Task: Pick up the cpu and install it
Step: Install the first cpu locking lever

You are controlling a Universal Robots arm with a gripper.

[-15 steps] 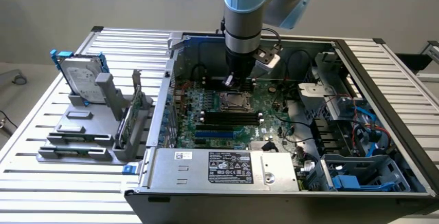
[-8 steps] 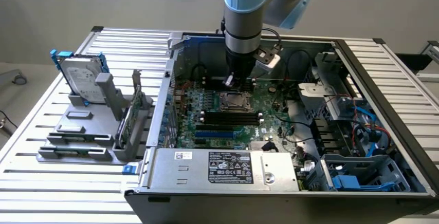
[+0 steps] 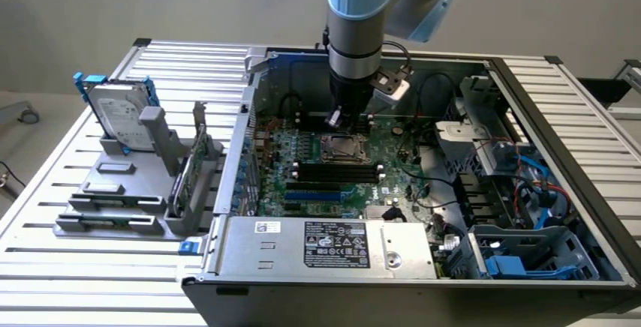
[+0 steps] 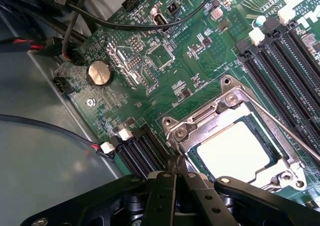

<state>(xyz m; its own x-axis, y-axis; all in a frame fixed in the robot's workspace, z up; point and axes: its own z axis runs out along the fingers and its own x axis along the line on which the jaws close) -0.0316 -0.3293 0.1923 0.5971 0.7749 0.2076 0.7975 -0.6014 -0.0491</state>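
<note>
Fingers (image 4: 170, 178) of the gripper (image 4: 176, 172) are seen pressed together, empty, just beside the socket (image 4: 235, 141), where the cpu (image 4: 235, 153) is seated; the socket's near corner is hidden by the gripper.

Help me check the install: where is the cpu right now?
The cpu sits in the metal-framed socket mid-motherboard in the exterior view, beside the black memory slots, with the shut gripper just above the socket's edge.

Open PC case (image 3: 521, 79) on slatted table (image 3: 60, 282); hard drive (image 3: 120, 113) upright beside it.
</note>
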